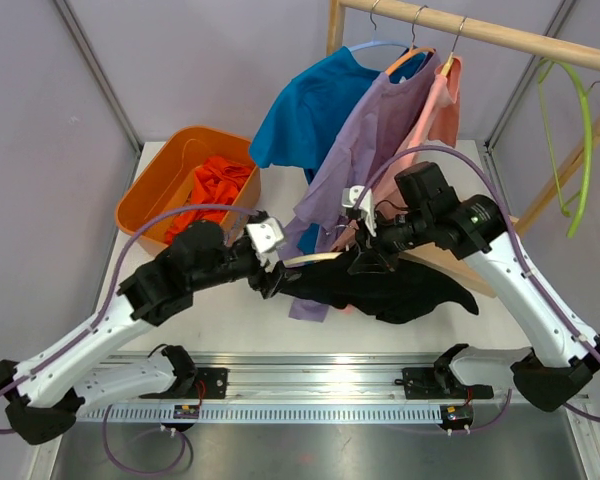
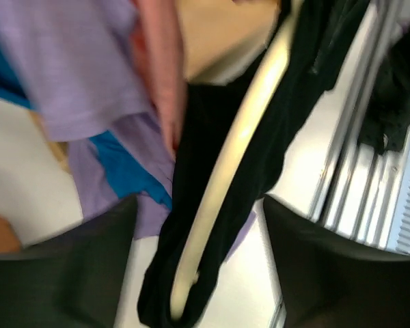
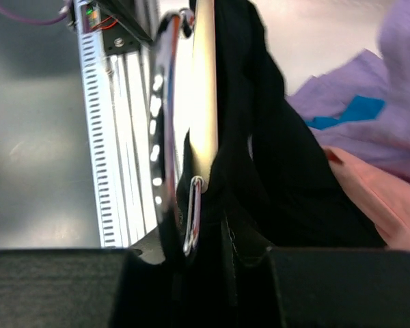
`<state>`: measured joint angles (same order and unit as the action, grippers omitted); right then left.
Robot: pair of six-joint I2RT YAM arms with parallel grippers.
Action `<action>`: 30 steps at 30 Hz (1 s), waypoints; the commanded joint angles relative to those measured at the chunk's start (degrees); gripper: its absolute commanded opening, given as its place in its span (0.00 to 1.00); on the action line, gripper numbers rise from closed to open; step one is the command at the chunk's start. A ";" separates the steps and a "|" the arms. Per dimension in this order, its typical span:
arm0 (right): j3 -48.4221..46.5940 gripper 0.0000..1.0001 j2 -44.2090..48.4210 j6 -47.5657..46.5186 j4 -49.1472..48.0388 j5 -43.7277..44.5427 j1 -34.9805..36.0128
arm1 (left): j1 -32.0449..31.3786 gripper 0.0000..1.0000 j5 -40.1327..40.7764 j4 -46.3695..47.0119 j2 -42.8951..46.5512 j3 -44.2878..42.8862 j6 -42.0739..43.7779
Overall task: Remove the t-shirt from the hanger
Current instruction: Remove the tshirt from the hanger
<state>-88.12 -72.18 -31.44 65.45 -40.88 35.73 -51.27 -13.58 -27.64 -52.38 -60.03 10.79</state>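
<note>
The place is a robotics lab work cell. Pale lilac-grey panel walls (image 1: 180, 60) set in bare metal struts (image 1: 100, 75) box in a white table (image 1: 240, 320). Along the table's near edge runs a slotted aluminium rail (image 1: 320, 380), and two black-and-white robot arms (image 1: 100, 340) are bolted to it, with purple cables (image 1: 150, 225) looping from them. Inside the cell stand a plain wooden clothes rail (image 1: 480, 30) hung with a few coloured T-shirts (image 1: 380, 120) and an orange plastic tub (image 1: 145, 195) of garments.
</note>
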 commanded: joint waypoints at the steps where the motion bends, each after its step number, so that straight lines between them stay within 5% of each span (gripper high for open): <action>1: 1.71 0.00 4.85 4.88 -5.67 2.56 -3.19 | 0.11 0.86 11.98 9.97 6.75 1.49 -15.04; 5: 6.80 0.00 7.84 8.76 -11.64 3.61 -5.31 | 0.20 0.99 23.23 4.47 11.24 1.41 -29.12; 10: 8.84 0.00 9.34 11.93 -14.56 5.63 -5.49 | 0.29 0.99 29.75 -4.42 11.95 4.73 -53.96; 15: 9.54 0.00 9.96 12.89 -15.88 6.78 -5.49 | 0.29 0.86 32.04 -9.27 8.10 6.15 -71.31; 30: 10.86 0.00 9.69 13.16 -16.32 4.15 -5.49 | 6.26 0.75 26.87 2.50 0.00 8.35 -79.25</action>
<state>-76.77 -63.64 -19.14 53.01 -34.81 30.39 -46.33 15.14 -31.07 -50.02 -52.36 -65.34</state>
